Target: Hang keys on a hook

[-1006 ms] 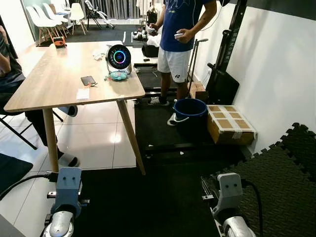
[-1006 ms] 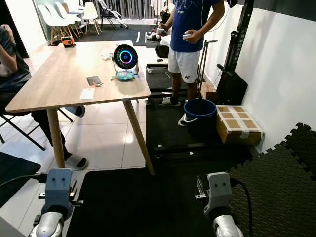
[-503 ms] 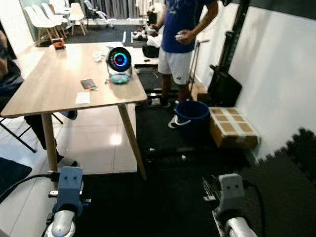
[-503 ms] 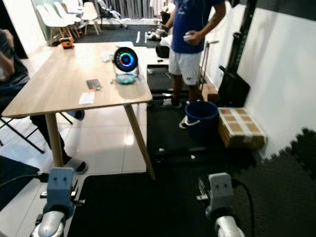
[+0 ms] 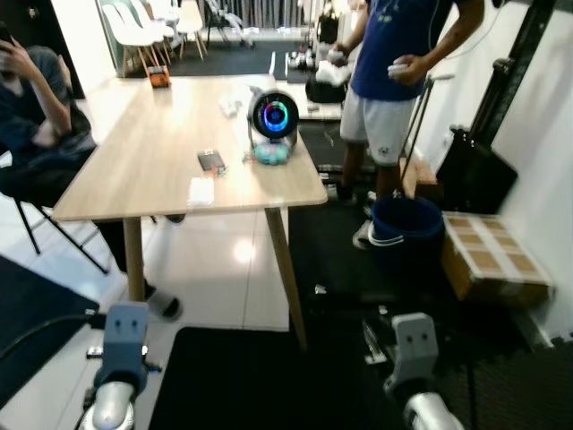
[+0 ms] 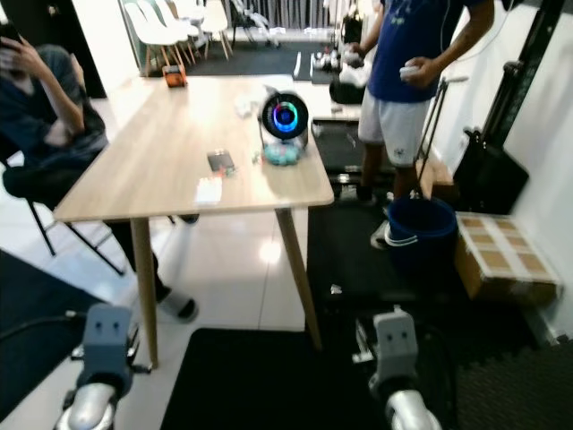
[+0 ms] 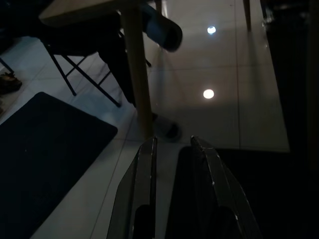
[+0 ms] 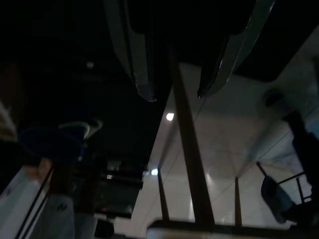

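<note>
Seeing from the head: tabletop [image 5: 134, 152], tiny item just beside the phone [image 5: 211, 160], probably the keys [image 5: 225, 168]; light, loose, best pinched at the ring. Left wrist: left end effector [image 7: 172, 142] slightly parted, empty. Right wrist: right end effector [image 8: 174, 94] parted, empty.

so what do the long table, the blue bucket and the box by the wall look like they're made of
Long pale table: looks like wood or wood veneer, matte, faint grain, matching angled legs. Round blue bucket: probably plastic, smooth uniform colour. Brown box: likely cardboard, dull, pale tape strips across the top.
</note>
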`<state>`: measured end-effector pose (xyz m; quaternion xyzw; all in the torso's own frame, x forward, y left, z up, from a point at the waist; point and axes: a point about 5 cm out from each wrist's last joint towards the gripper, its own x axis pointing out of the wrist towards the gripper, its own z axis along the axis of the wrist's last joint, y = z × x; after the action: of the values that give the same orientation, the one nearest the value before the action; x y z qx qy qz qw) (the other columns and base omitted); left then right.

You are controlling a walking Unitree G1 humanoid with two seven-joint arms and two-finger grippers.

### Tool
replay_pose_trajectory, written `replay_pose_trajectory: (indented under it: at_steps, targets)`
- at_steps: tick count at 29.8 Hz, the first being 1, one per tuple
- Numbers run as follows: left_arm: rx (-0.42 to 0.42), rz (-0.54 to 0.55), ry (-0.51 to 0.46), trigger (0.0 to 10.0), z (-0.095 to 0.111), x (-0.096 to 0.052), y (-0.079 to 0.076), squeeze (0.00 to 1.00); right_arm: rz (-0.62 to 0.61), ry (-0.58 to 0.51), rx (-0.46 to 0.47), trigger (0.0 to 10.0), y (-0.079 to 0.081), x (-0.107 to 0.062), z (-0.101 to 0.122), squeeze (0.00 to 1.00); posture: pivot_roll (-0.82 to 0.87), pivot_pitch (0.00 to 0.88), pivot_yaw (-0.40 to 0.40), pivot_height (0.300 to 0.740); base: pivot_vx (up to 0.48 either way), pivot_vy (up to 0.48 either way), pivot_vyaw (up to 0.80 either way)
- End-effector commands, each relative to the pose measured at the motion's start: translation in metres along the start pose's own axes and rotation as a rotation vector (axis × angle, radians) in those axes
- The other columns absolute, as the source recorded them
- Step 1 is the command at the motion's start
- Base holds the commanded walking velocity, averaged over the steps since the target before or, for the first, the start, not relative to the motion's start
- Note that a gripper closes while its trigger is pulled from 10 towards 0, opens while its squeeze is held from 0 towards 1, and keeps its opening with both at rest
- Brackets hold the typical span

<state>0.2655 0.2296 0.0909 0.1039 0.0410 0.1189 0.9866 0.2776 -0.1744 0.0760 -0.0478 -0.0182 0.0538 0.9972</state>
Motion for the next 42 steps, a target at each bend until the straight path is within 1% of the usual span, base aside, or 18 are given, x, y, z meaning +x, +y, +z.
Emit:
replay_pose_trajectory:
  at_steps: [1, 10, 29, 33, 34, 35, 36, 37, 38, 39, 40, 41, 42]
  targets:
    - [0.017, 0.003, 0.026, 10.0, -0.007, -0.003, 0.003, 0.0, 0.003, 0.025, 0.012, 10.0, 0.003, -0.005, -0.007, 0.0, 0.08, 0.121, 0.021, 0.74, 0.304, 0.0, 0.0]
    - [0.016, 0.004, 0.026, 10.0, -0.007, -0.003, 0.002, 0.0, -0.001, 0.024, 0.022, 10.0, 0.003, -0.005, -0.006, 0.0, 0.07, 0.12, 0.021, 0.74, 0.292, 0.0, 0.0]
    - [0.017, 0.001, 0.027, 10.0, -0.007, -0.001, 0.002, 0.0, 0.0, 0.021, 0.022, 10.0, 0.003, -0.004, -0.006, 0.0, 0.07, 0.114, 0.022, 0.74, 0.281, 0.0, -0.61]
    - [0.016, 0.002, 0.027, 10.0, -0.007, -0.001, 0.002, 0.0, 0.0, 0.018, 0.021, 10.0, 0.002, -0.004, -0.006, 0.0, 0.07, 0.114, 0.022, 0.74, 0.281, 0.0, 0.0]
    - [-0.011, 0.014, 0.035, 10.0, -0.007, -0.001, 0.003, 0.0, 0.003, 0.012, 0.011, 10.0, 0.002, -0.003, -0.004, 0.0, 0.07, 0.113, 0.022, 0.74, 0.277, 0.0, 0.0]
    - [-0.011, 0.014, 0.035, 10.0, -0.007, -0.001, 0.003, 0.0, 0.003, 0.012, 0.011, 10.0, 0.002, -0.003, -0.004, 0.0, 0.07, 0.113, 0.022, 0.74, 0.277, 0.0, 0.0]
    - [-0.056, 0.035, 0.045, 10.0, -0.006, 0.0, 0.005, 0.0, 0.006, 0.002, -0.001, 10.0, 0.001, -0.002, -0.002, 0.0, 0.07, 0.114, 0.022, 0.74, 0.277, 0.0, 0.0]
    - [-0.056, 0.035, 0.045, 10.0, -0.006, 0.0, 0.005, 0.0, 0.006, 0.002, -0.001, 10.0, 0.001, -0.002, -0.002, 0.0, 0.07, 0.114, 0.022, 0.74, 0.277, 0.0, 0.0]
    - [-0.085, 0.049, 0.044, 10.0, -0.003, 0.002, 0.007, 0.0, 0.006, -0.005, -0.009, 10.0, 0.0, -0.001, 0.0, 0.0, 0.07, 0.113, 0.021, 0.74, 0.281, 0.0, 0.0]
    - [-0.085, 0.049, 0.044, 10.0, -0.003, 0.002, 0.007, 0.0, 0.006, -0.005, -0.009, 10.0, 0.0, -0.001, 0.0, 0.0, 0.07, 0.113, 0.021, 0.74, 0.281, 0.0, 0.0]
    - [-0.112, 0.059, 0.036, 10.0, 0.0, 0.003, 0.009, 0.0, 0.004, -0.012, -0.013, 10.0, -0.001, 0.0, 0.002, 0.0, 0.07, 0.113, 0.02, 0.74, 0.277, 0.0, 0.0]
    - [-0.124, 0.06, 0.016, 10.0, 0.006, 0.006, 0.01, 0.0, 0.001, -0.017, -0.014, 10.0, -0.003, 0.002, 0.004, 0.0, 0.07, 0.114, 0.019, 0.74, 0.281, 0.0, 0.0]
    - [-0.124, 0.06, 0.016, 10.0, 0.006, 0.006, 0.01, 0.0, 0.001, -0.017, -0.014, 10.0, -0.003, 0.002, 0.004, 0.0, 0.07, 0.114, 0.019, 0.74, 0.281, 0.0, 0.0]
